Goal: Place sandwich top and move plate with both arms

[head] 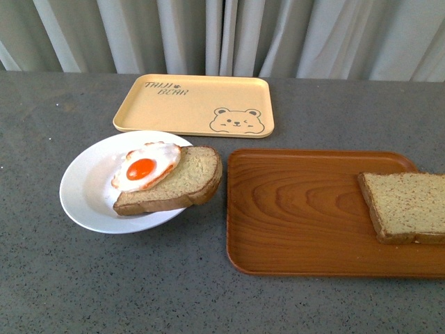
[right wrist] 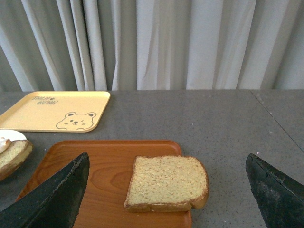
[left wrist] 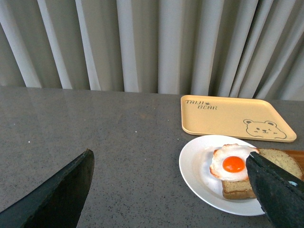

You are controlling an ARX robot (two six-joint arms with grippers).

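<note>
Brown speckled bread, the sandwich top (head: 407,207), lies flat on the wooden tray (head: 299,209) at the front view's right edge. It looks light and soft; pinch across its crust gently. Your left gripper (left wrist: 168,156) and right gripper (right wrist: 166,157) both gape apart, empty.

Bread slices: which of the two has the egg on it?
The round-ended slice on the white plate carries the fried egg. The squarish slice lies bare on the brown wooden tray, apart from the plate.
</note>
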